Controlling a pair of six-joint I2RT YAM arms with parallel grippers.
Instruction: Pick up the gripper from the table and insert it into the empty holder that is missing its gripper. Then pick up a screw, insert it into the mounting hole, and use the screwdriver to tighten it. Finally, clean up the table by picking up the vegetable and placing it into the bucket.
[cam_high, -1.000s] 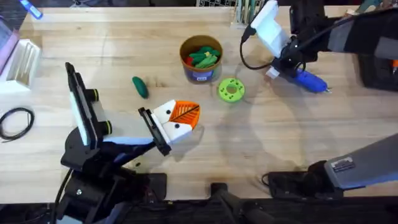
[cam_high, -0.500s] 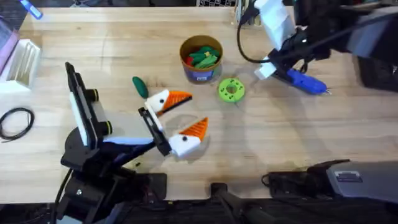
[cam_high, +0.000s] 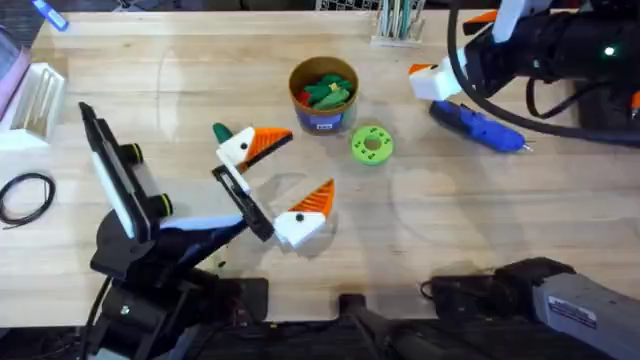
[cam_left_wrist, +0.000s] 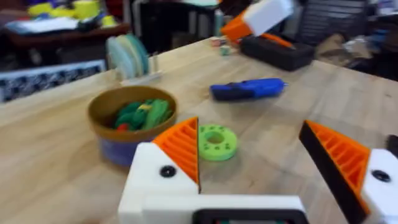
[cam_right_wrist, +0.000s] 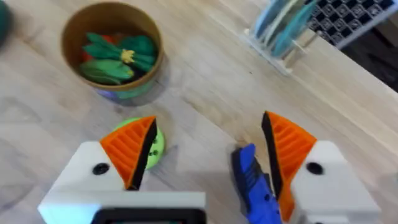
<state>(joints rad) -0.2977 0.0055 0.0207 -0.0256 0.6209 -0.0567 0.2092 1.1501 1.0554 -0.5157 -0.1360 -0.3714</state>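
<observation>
- On the table (cam_high: 420, 230), at about 10 o'clock from centre, I see my left end effector (cam_high: 285, 178) spread wide, holding nothing, its two orange-padded white fingers well apart.
- The vegetable (cam_high: 222, 134) lies just at 9 o'clock of the upper finger, mostly hidden behind it; I cannot tell whether they touch.
- The bucket (cam_high: 323, 93) stands at 12 o'clock from centre, with green toy pieces inside; a bright green disc (cam_high: 371, 144) sits just at 4 o'clock of it.
- At 2 o'clock, my right end effector (cam_right_wrist: 208, 155) hangs open and empty over the screwdriver (cam_high: 478, 126); in the right wrist view the blue body runs between the fingers and is cut off at the edge.
- Both fingers of each end effector carry orange pads.
- I cannot make out any screw.
</observation>
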